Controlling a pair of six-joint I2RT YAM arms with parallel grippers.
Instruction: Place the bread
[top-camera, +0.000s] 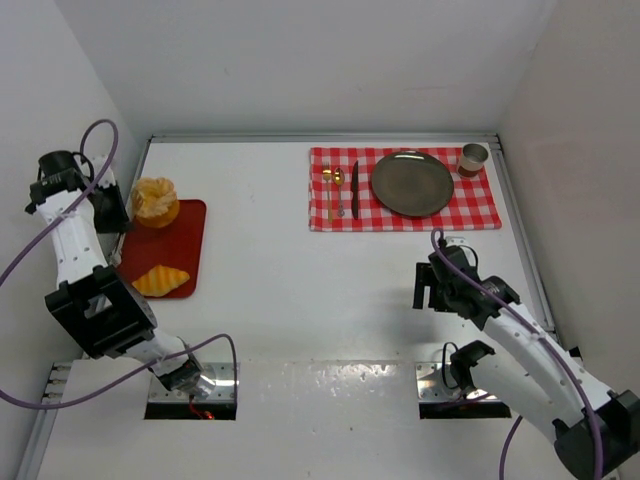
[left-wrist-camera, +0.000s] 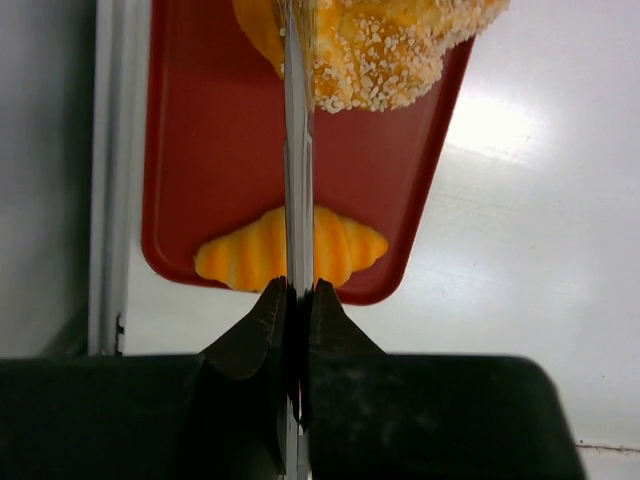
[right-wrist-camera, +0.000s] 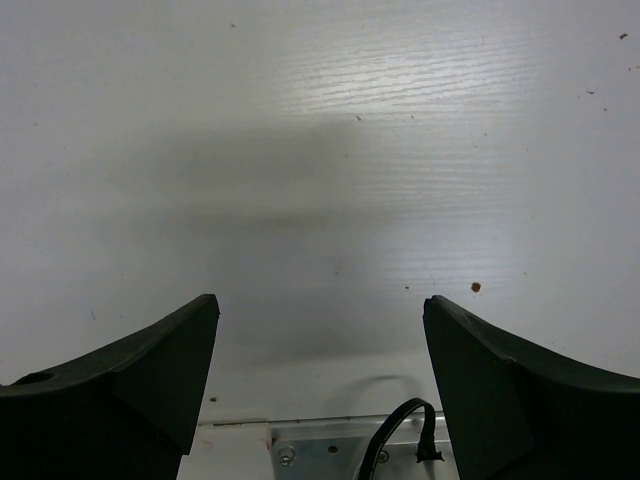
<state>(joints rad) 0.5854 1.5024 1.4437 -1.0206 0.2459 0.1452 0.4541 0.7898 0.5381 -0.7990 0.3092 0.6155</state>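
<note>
While the left gripper (left-wrist-camera: 300, 292) has its jaws clenched on a thin metal strip (left-wrist-camera: 297, 150) reaching the round bun (top-camera: 155, 200) at the red tray (top-camera: 192, 250)'s far end, with the croissant (top-camera: 161, 281) nearer and the right gripper (right-wrist-camera: 320, 300) released, both pieces look light, soft and crumbly, best pinched gently mid-body.

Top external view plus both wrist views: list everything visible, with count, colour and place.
round bun: one, golden, sugar-crusted, at the tray's far end
croissant: one, golden-orange, at the tray's near end
tray: one, red, on the table's left
placemat: one, red-and-white check, far right
plate: one, dark grey, on the placemat
cup: one, brownish, on the placemat's far right corner
knife: one, dark, just left of the plate
gold cutlery: two pieces, left of the knife
table: one, white
left tool: one, black, shut, pointing at the bun; whether it grips it is unclear
right tool: one, black, open, over bare table
</note>
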